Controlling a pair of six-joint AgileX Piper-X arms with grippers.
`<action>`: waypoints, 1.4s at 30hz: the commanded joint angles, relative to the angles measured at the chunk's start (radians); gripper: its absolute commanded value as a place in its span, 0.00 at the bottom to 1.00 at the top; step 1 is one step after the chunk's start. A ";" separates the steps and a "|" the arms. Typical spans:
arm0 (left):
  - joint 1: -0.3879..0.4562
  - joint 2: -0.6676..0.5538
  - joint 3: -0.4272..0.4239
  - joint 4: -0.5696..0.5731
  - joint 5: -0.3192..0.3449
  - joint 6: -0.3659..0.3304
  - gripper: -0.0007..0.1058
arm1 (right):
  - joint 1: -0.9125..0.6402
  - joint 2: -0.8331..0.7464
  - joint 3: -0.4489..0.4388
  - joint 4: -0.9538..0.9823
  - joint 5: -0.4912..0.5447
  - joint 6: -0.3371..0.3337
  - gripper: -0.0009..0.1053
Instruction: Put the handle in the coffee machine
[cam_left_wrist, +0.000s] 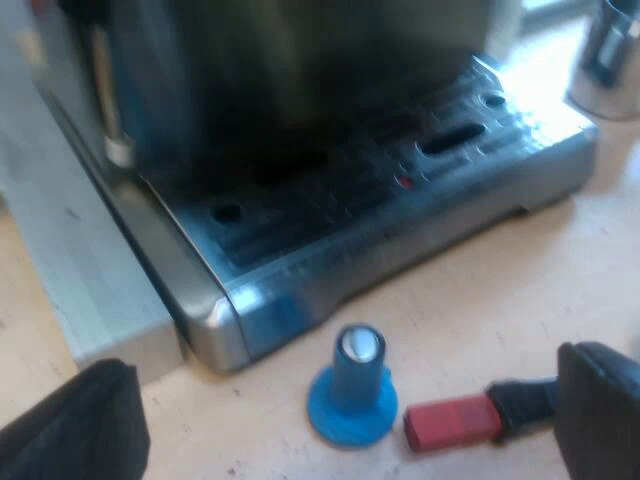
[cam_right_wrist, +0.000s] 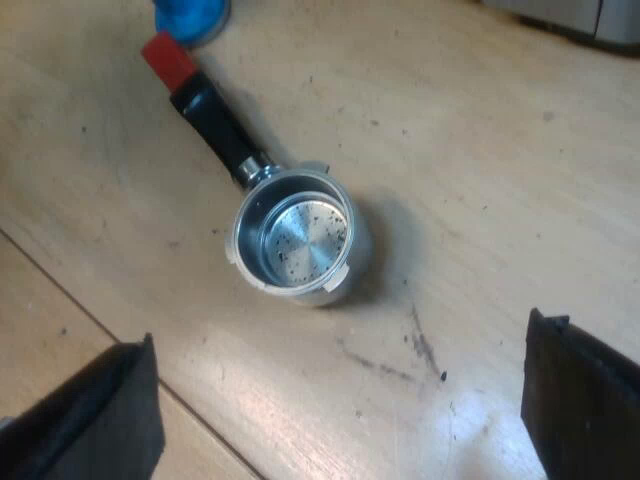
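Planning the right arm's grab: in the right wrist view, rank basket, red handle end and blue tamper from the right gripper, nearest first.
1. Basket: ahead of the open right gripper.
2. Red handle end: away from the basket.
3. Blue tamper: just beyond the red end.

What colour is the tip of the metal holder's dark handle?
Red: the handle's tip shows best in the left wrist view.

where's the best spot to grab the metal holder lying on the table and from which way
Best bet: grip the dark handle midway, coming straight down from above with the right gripper, closing across its narrow width. The metal holder lies flat, basket opening upward, and the handle is straight and slim; the blue tamper crowds its red end.
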 joint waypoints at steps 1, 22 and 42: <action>-0.005 0.046 -0.018 -0.011 0.025 0.006 0.79 | 0.057 0.000 -0.011 0.001 0.047 0.031 0.72; -0.005 0.174 -0.047 -0.017 0.078 0.208 0.79 | 0.203 0.001 -0.011 -0.029 0.195 0.224 0.72; -0.242 0.335 -0.124 0.035 0.167 0.350 0.79 | 0.305 0.251 -0.104 -0.030 0.345 0.648 0.72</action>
